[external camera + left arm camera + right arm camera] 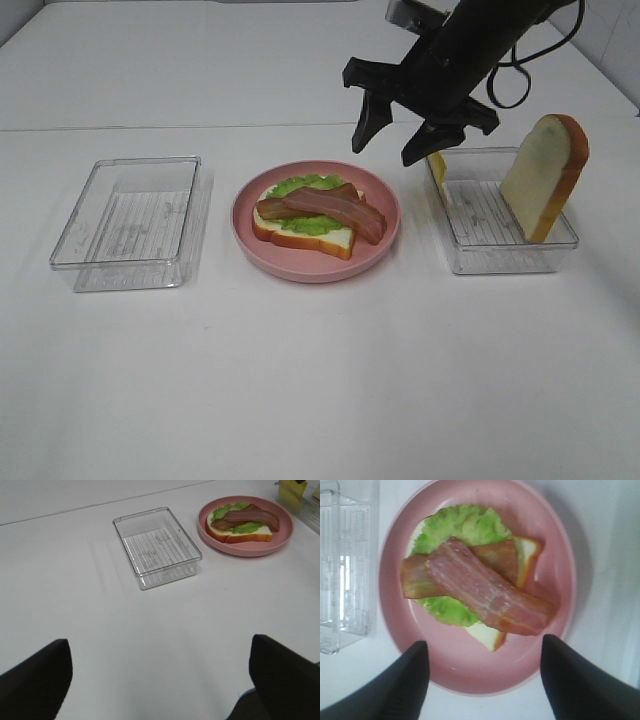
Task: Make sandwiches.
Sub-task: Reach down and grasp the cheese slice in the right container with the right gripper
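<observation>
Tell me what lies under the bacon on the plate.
Green lettuce, and under that a bread slice on the pink plate. Anything between lettuce and bread is covered.

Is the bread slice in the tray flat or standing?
Standing on edge, tilted: the bread slice has its lower edge in the clear tray and rises well above its rim.

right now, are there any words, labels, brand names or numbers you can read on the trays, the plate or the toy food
None: no word, label, brand, number or sign shows in any view.
Left tray and right tray: only moulded ridges in the clear plastic, no lettering.
Pink plate: plain.
Bacon, lettuce, bottom bread slice and upright bread slice: plain, unmarked.
</observation>
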### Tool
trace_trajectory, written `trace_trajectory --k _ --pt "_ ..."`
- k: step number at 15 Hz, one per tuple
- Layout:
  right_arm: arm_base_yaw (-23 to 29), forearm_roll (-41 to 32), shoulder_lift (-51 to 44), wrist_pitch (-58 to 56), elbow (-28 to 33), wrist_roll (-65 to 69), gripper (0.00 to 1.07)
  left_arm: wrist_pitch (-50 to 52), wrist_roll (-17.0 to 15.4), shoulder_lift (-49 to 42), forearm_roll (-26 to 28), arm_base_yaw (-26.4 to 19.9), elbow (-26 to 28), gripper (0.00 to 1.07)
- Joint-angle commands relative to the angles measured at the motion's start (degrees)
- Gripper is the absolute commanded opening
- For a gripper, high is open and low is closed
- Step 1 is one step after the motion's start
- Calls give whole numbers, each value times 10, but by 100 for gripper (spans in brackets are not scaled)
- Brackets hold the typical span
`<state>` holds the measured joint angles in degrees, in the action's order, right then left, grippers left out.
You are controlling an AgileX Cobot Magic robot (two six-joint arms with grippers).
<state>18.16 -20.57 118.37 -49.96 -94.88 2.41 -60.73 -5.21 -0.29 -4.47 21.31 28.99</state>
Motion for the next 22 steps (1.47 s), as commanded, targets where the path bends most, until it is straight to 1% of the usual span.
trace_trajectory --k 1,3,5,6,10,11,14,15,16,17,21,22 --pt "-14 83 -7 -59 -45 41 62 6 1 -12 -2 -2 -3 90" --pt "-22 118 -4 -78 -88 42 62 6 1 -12 -2 -2 -3 90" --pt "-34 135 9 -81 -119 42 61 6 1 -12 -2 -2 -3 90" --pt "-41 139 42 -93 -149 42 61 6 1 -12 -2 -2 -3 90" --pt "-60 139 116 -101 -201 36 60 6 1 -12 -2 -1 -3 90" --pt "-60 139 116 -101 -201 36 60 6 1 -12 -2 -1 -3 90" --pt "-60 152 155 -99 -206 36 59 6 1 -12 -2 -1 -3 90" --pt "-60 159 163 -99 -206 36 57 6 1 -12 -2 -1 -3 90" --pt "-60 159 169 -99 -206 36 53 6 1 -12 -2 -1 -3 90" --pt "-60 162 170 -98 -206 36 46 6 1 -12 -2 -1 -3 90" --pt "-60 162 168 -101 -213 36 4 6 1 -12 -2 -1 -3 90" --pt "-60 162 168 -103 -216 36 0 6 1 -12 -2 -1 -3 90"
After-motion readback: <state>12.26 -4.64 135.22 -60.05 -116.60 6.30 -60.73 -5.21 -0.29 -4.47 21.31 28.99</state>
